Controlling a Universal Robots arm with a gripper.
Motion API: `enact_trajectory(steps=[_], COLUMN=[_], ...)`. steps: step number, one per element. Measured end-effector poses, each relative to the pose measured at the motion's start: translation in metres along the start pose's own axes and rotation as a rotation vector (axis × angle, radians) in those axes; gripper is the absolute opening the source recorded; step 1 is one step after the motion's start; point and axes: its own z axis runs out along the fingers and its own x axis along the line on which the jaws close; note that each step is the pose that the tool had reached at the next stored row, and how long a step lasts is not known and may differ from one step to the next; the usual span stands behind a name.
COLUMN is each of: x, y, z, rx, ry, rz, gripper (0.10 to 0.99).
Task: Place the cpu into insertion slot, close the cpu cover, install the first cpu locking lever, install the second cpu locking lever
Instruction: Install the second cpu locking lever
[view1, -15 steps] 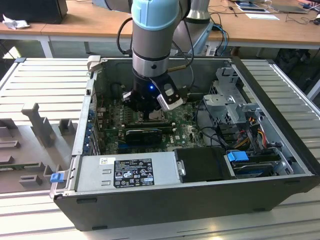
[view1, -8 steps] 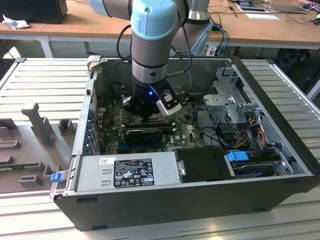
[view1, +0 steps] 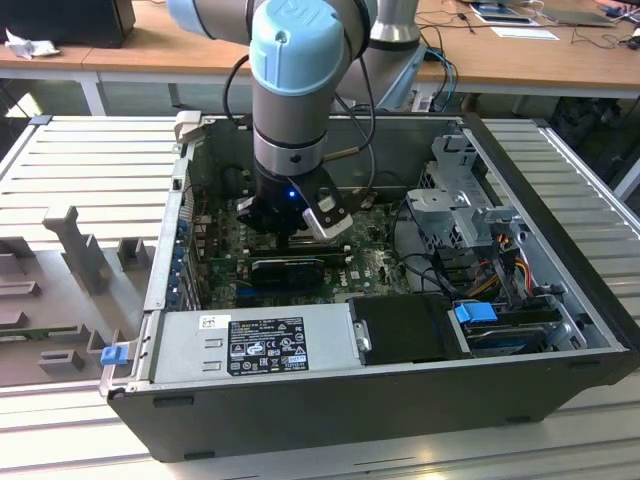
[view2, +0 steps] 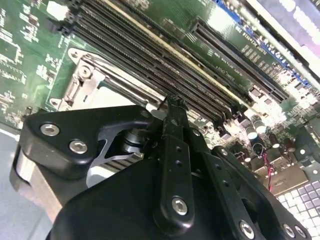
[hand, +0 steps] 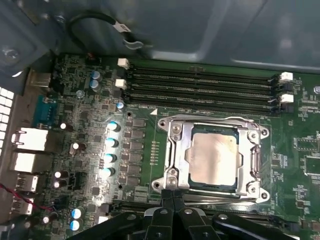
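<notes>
- Black gripper (hand: 172, 196): jaws closed together, holding nothing, tips at the edge of the silvery square-frame cpu cover (hand: 215, 186).
- Small silver-topped square cpu (hand: 212, 156) lies in the metal-framed insertion slot (hand: 256, 161), cover down.
- Arm stands vertical inside the open grey computer case (view1: 560, 200).

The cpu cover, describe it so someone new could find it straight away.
Inside the open computer case, look on the green motherboard just below the long black memory slots. The cpu cover is the silvery square frame whose window shows the cpu.
</notes>
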Motion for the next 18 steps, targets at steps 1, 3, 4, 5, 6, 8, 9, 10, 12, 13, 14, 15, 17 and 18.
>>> enact_trajectory(steps=[1, 3, 4, 5, 6, 8, 9, 10, 12, 13, 14, 15, 17, 18], x=[0.0012, 0.0042, 0.0055, 0.0063, 0.0070, 0.0078, 0.0086, 0.0101, 0.0106, 0.0105, 0.0106, 0.0106, 0.0105, 0.0105], y=[-0.0008, -0.0029, -0.0044, -0.0059, -0.0077, -0.0105, -0.0120, -0.0131, -0.0135, -0.0137, -0.0140, -0.0142, -0.0144, -0.0145], z=[0.0004, 0.0008, 0.0008, 0.0005, 0.0003, -0.0003, -0.0006, -0.0006, 0.0006, 0.0016, 0.0028, 0.0035, 0.0045, 0.0052], rx=[-0.006, -0.019, -0.026, -0.032, -0.038, -0.051, -0.061, -0.073, -0.081, -0.081, -0.081, -0.082, -0.091, -0.096], ry=[-0.0005, -0.0013, -0.0018, -0.0023, -0.0030, -0.0041, -0.0051, -0.0062, -0.0070, -0.0070, -0.0069, -0.0069, -0.0078, -0.0082], rz=[-0.001, -0.002, -0.003, -0.003, -0.003, -0.004, -0.004, -0.004, -0.004, -0.004, -0.004, -0.004, -0.005, -0.005], gripper=[0.106, 0.106, 0.106, 0.106, 0.106, 0.106, 0.106, 0.106, 0.106, 0.106, 0.106, 0.106, 0.106, 0.106])
